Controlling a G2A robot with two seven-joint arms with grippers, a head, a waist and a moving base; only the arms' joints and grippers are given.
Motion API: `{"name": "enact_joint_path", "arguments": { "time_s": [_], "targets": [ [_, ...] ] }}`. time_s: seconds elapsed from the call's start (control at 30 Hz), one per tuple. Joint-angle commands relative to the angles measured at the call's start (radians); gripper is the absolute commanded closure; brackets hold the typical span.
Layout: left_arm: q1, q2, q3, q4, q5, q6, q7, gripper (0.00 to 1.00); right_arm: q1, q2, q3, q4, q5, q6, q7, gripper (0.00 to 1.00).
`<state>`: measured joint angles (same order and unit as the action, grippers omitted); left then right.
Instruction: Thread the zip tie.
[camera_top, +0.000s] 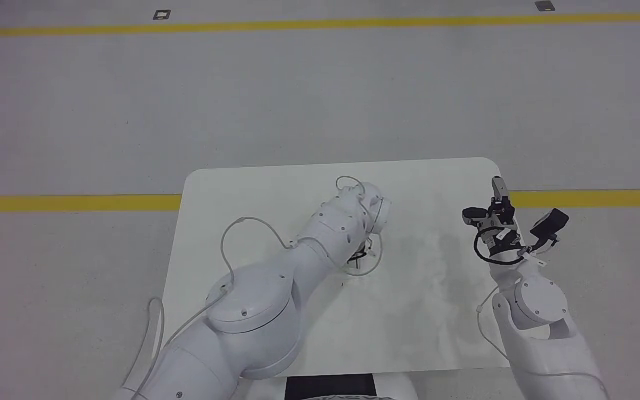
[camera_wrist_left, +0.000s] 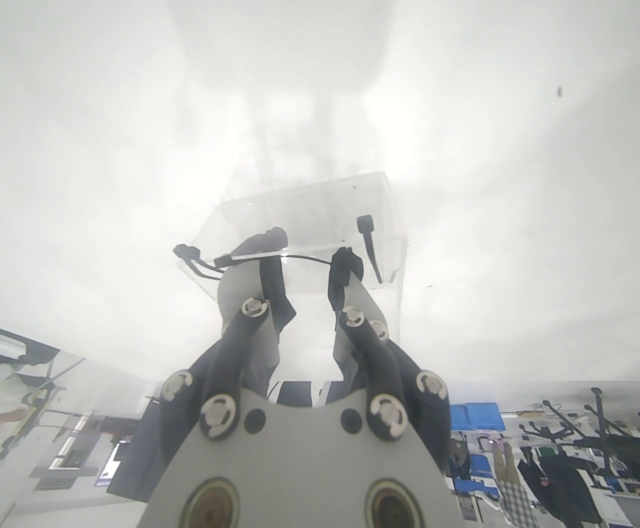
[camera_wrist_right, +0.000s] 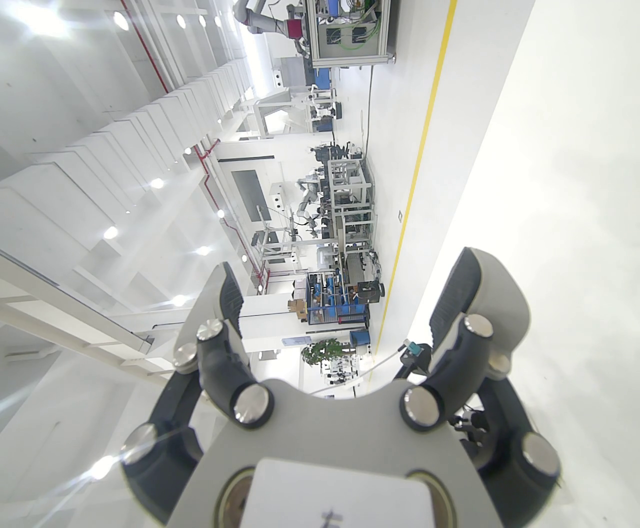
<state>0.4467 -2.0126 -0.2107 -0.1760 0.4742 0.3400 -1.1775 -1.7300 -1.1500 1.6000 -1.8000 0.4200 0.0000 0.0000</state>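
Your left tool is open just in front of the clear box, and the thin black zip tie crosses between its fingers at the box's near edge. Your right tool is wide open and empty, well apart from the box. I judge the tie to be light, springy and slippery, so take it on the flat strap near the head, not at the tip.

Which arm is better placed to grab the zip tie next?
Left. The left gripper hovers open at the zip tie by the clear box; the right gripper sits open, empty at the table edge, facing away.
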Motion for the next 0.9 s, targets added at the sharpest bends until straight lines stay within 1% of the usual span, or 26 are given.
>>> {"name": "enact_joint_path", "arguments": {
  "time_s": [0.0,0.17,0.2,0.37,0.47,0.5,0.53,0.57,0.87],
  "targets": [
    [-0.001,0.0,0.0,-0.001,-0.003,0.0,0.005,0.79,0.0,0.0,0.0,0.0,0.0,0.0,0.0,0.0],
    [-0.002,0.0,-0.001,0.004,-0.001,0.0,0.011,0.79,0.0,0.0,0.0,0.0,0.0,0.0,0.0,0.0],
    [0.0,0.0,0.0,0.005,0.0,0.0,0.011,0.78,0.0,0.0,0.0,0.0,0.0,0.0,0.0,0.0],
    [0.005,0.0,0.003,0.004,-0.003,0.0,0.008,0.79,0.0,0.0,0.0,0.0,0.0,0.0,0.0,0.0],
    [0.006,0.0,0.004,0.005,-0.004,0.0,0.008,0.85,0.0,0.0,0.0,0.0,0.0,0.0,0.0,0.0],
    [0.006,0.0,0.004,0.005,-0.004,0.0,0.008,0.89,0.0,0.0,0.0,0.0,0.0,0.0,0.0,0.0],
    [0.006,0.0,0.004,0.006,-0.006,0.0,0.007,0.98,0.0,0.0,0.0,0.0,0.0,0.0,0.0,0.0],
    [0.006,0.0,0.004,0.006,-0.006,0.0,0.008,1.0,0.0,0.0,0.0,0.0,0.0,0.0,0.0,0.0],
    [0.005,0.0,0.003,0.006,-0.006,0.0,0.008,1.0,0.0,0.0,0.0,0.0,0.0,0.0,0.0,0.0]
  ]
}}
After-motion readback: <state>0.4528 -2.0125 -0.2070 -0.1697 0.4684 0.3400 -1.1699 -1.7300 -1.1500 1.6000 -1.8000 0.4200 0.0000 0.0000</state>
